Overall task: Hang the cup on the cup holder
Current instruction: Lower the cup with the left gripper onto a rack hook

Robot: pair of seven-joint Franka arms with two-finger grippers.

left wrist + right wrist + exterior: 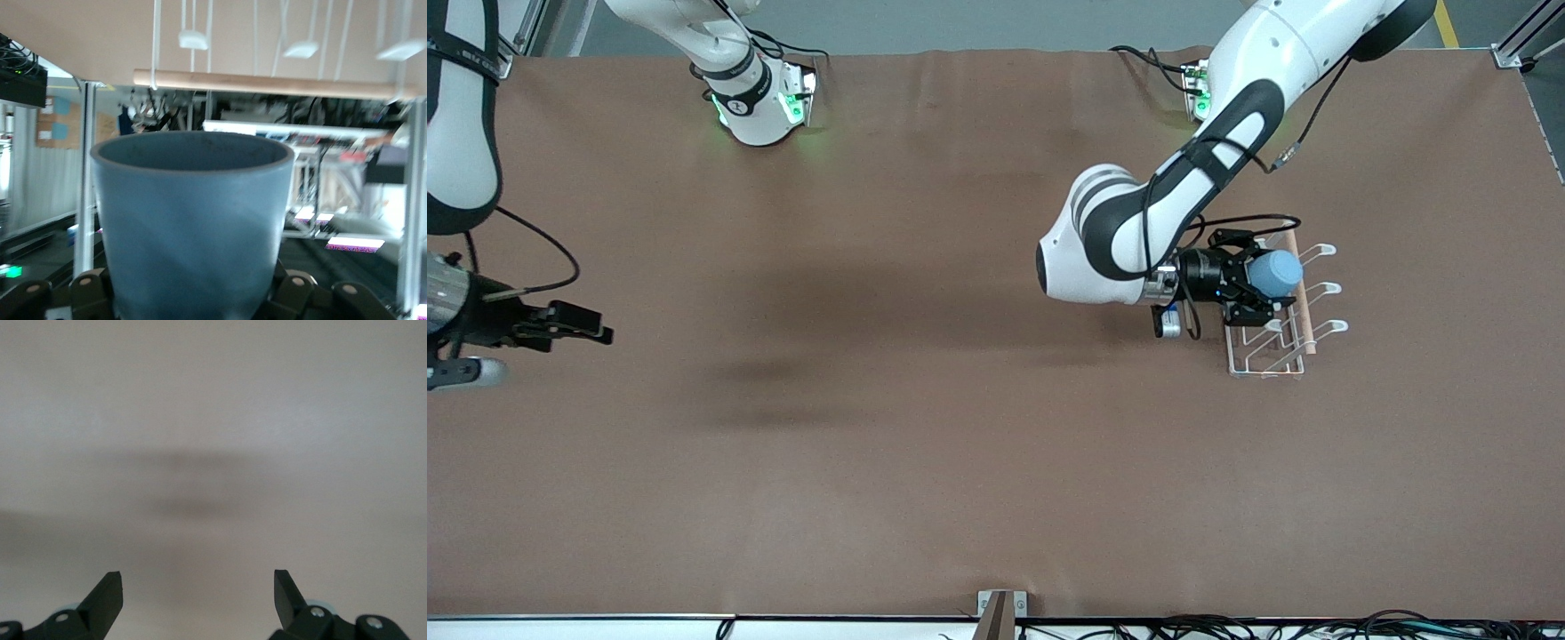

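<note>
Cup (1273, 272) hovering over the cup holder (1282, 327)

Your left pincer (1249, 286) is clamping its base; it's probably light, slick plastic. Right pincer (578, 324) is moving, fingers apart.

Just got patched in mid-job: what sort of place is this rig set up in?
Probably a robotics lab or test cell, not a home. A bare brown-covered table carries only a white wire cup holder, aluminium frame posts stand at its corner, and cables trail along the table's edge.

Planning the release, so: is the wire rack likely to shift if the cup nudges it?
Probably. The rack is thin open wire, so likely light, and nothing visibly fixes it to the table. The left gripper holds the cup over it.
</note>
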